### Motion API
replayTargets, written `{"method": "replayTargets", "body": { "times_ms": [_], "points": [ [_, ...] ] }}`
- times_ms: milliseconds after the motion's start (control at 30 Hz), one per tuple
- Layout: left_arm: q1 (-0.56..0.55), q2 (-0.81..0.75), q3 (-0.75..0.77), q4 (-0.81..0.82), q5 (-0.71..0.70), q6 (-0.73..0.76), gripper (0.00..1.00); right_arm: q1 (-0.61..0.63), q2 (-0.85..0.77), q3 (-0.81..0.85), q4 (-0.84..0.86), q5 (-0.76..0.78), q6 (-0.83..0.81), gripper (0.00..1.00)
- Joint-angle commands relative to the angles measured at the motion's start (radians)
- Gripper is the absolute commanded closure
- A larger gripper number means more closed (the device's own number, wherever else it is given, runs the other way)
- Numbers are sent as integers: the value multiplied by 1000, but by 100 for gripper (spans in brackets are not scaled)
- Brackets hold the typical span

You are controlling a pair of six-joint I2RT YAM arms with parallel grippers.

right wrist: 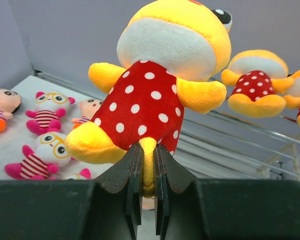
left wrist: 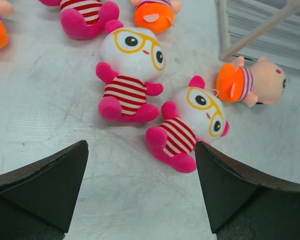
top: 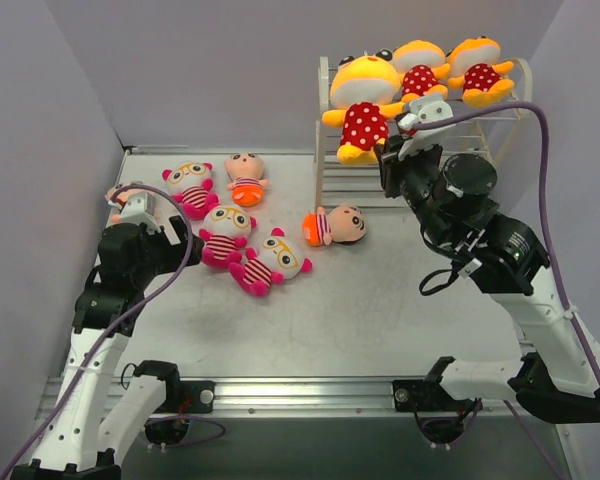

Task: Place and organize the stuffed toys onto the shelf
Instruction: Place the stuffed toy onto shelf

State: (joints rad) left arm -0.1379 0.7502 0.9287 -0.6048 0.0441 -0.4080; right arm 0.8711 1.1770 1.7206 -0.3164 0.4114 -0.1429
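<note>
My right gripper (right wrist: 147, 150) is shut on one foot of a yellow polka-dot stuffed toy (right wrist: 155, 85), held upright in front of the white wire shelf (top: 325, 150). Two more yellow toys (top: 420, 70) (top: 480, 72) lie on the top tier. My left gripper (left wrist: 141, 150) stands open and empty over the table, just short of a pink-striped toy with glasses (left wrist: 190, 125). Another striped toy (left wrist: 132, 75) lies beside it and a third (top: 192, 187) farther back. Peach-faced toys lie near the shelf foot (top: 338, 226), at the back (top: 246, 178) and half hidden behind my left arm (top: 115, 195).
Grey walls close the table on the left, back and right. The shelf's lower tiers (right wrist: 240, 130) show bare rods. A purple cable (top: 540, 170) loops over my right arm close to the shelf's right side.
</note>
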Motion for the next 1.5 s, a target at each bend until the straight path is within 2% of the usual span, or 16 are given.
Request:
{"method": "replayTargets", "body": {
  "times_ms": [0, 67, 167, 500, 867, 1467],
  "points": [
    [-9, -18, -48, 3, -88, 89, 4, -56, 56, 66, 23, -16, -128, 100],
    [-11, -15, -102, 36, -102, 78, 4, -136, 75, 80, 42, -60, -150, 100],
    [-12, 21, -84, 20, -111, 81, 4, -240, 116, 112, 76, -135, -149, 100],
    [-12, 47, -88, 25, -96, 84, 4, -441, 285, 223, 198, -348, -138, 100],
    [-11, 54, -87, 23, -92, 87, 4, -477, 427, 303, 270, -347, -182, 100],
    [-9, 52, -88, 22, -98, 89, 4, -475, 552, 370, 244, -269, -231, 100]
  ]
}}
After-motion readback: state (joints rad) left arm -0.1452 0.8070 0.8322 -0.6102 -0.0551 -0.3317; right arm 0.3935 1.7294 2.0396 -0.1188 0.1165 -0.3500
